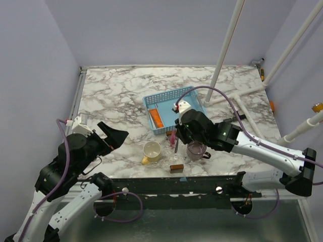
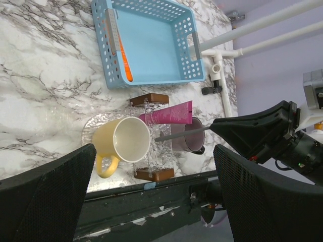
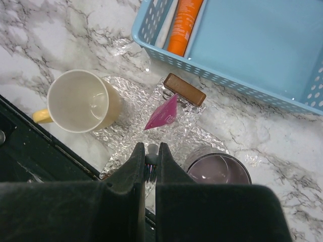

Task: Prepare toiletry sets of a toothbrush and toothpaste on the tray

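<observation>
My right pincer point(image 3: 150, 151) fills the bottom of its own view. Its two fingers are pressed almost together on the toothbrush point(image 2: 176, 134), a thin straight stick that looks grey here and juts from my fingertips across the top of the purple-grey mug point(image 3: 217, 169). My left pincer point(image 2: 154, 147) hangs wide apart at the near left of the marble table point(image 1: 116, 91), gripping nothing, well apart from the other things.

The tray point(image 3: 227, 83) sits beyond my right fingertips, near but not touching them. Inside, along its left wall, lies the orange toothpaste point(image 3: 184, 22), with a pale strip beside it that I cannot make out. The yellow mug point(image 3: 81, 101) stands upright to the left of my right pincer, the purple-grey one just to its right. Between the mugs, just ahead of my fingertips, the pink toothpaste point(image 3: 162, 115) leans in a clear crinkled holder point(image 3: 126, 128). A small brown block point(image 3: 184, 89) lies between that tube and the tray's wall.
</observation>
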Robot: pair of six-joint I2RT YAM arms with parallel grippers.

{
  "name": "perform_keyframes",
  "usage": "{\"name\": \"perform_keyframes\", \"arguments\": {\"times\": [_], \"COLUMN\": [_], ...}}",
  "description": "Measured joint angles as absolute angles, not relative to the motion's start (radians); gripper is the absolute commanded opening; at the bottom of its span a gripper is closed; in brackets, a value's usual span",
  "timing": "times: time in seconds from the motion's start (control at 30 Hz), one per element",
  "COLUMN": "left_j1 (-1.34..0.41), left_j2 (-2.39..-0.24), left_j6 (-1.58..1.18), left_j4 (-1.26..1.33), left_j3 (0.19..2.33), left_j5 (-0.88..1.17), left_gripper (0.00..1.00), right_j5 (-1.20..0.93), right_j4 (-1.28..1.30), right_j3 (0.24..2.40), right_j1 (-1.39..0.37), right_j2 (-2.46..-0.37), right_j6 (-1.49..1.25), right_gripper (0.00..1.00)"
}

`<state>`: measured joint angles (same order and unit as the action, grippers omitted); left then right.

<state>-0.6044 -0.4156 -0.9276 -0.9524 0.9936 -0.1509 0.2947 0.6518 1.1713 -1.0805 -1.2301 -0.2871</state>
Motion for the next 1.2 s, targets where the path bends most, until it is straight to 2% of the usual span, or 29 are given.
{"name": "perform_keyframes", "arguments": {"times": [1.2], "left_j1": [-0.604], "left_j2": [-0.408], "left_j6": [-0.948], "left_j4": [-0.952], "left_j3": [0.983], "left_j5": [-0.151], "left_gripper": [0.99], "right_j5": [0.33], "right_j4": [0.539], "right_j3": [1.089], "right_j1": [-1.081], "right_j2": [-1.263], "right_j6": [-0.315], "right_gripper": [0.01]}}
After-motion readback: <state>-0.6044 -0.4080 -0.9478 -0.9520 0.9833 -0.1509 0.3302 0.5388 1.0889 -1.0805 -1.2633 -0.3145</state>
